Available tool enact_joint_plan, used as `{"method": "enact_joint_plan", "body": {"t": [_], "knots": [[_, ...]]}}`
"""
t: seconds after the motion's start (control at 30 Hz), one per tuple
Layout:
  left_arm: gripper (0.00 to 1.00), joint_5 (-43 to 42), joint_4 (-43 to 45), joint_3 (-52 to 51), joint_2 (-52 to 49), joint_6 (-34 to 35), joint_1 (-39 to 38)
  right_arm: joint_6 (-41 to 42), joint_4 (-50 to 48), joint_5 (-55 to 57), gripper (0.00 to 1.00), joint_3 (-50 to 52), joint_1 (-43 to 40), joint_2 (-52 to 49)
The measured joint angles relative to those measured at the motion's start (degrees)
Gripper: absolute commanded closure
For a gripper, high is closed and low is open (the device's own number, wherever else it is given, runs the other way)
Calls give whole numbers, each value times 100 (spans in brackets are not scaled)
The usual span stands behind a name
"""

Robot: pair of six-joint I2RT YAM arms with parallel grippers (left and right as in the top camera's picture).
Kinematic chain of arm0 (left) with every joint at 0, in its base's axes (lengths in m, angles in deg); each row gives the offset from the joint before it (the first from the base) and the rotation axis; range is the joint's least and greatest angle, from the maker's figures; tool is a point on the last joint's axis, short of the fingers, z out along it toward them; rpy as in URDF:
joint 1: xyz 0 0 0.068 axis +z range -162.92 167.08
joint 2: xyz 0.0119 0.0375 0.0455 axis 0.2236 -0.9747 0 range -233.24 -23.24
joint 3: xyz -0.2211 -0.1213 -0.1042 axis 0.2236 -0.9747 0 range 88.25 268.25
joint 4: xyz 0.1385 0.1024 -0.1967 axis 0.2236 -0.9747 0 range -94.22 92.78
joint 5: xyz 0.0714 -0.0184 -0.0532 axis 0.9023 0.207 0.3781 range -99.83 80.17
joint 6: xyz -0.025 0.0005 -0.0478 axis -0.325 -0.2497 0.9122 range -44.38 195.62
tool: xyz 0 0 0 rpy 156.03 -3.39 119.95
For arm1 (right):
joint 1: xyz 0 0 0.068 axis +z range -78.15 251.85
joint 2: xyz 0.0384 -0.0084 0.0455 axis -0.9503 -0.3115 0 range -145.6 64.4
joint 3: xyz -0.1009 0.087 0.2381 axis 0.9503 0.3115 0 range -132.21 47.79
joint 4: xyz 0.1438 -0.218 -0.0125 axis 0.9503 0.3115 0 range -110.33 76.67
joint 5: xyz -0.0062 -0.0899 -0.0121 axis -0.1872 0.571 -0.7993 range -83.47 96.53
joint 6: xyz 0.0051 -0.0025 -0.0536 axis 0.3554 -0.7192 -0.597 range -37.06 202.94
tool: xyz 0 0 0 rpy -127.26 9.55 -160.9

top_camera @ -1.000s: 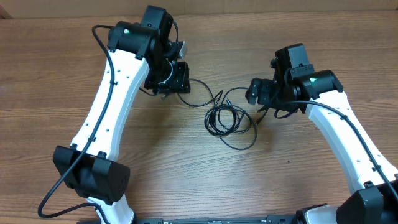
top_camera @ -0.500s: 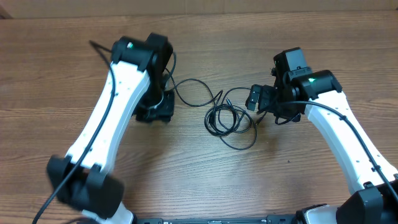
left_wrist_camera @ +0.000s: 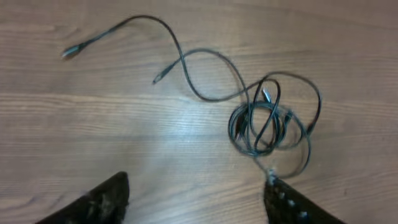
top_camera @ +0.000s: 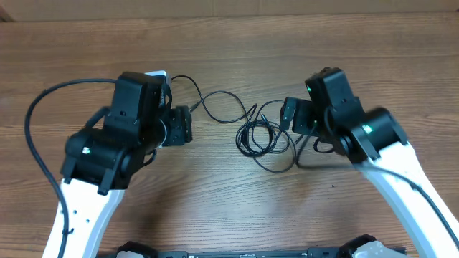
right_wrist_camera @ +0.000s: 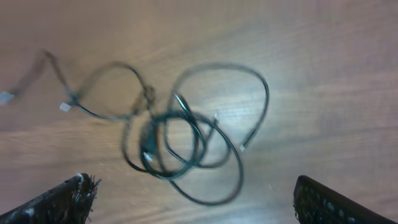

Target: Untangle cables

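I have the thin black cables lying on the brown wood-grain desk, bunched into a knot of overlapping loops between my two arms. That knot is my reference for everything else.

From the knot's left edge two loose strands snake away across the desk toward the left arm. In the left wrist view I see two free plug ends beyond the knot on that side, both lying flat on the wood.

My left hand sits well to the left of the knot, clear of it. Its two dark fingers are spread wide and there is only bare desk between them, so it has hold of nothing.

My right hand is just beside the knot's right edge. Its fingers are also spread wide apart, and the knot lies ahead of them rather than between them, so nothing is gripped there either. This view is blurred, and I cannot tell whether the hand touches any loop.
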Motion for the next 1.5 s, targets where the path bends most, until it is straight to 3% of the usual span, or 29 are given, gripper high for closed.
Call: {"method": "enact_joint_plan", "body": {"t": [0.2,0.4,0.6,0.9,1.5], "knots": [[25,-507,1128,-951,-452,-57,0,-42,-195,170,0,485,-2,590],[24,-1058,1838,-1172,-1318,-546,-114,-240,-254,68,0,798,-280,564],[23,-1239,2293,-1180,-2076,-868,-476,-761,-487,-881,0,800,-1357,560],[22,-1300,3038,-1180,-2693,-973,-1058,-1534,-66,-1921,0,800,-2761,560],[38,-584,3314,-1180,-3792,-168,-1263,-1947,83,-2396,0,800,-2811,271]]}}
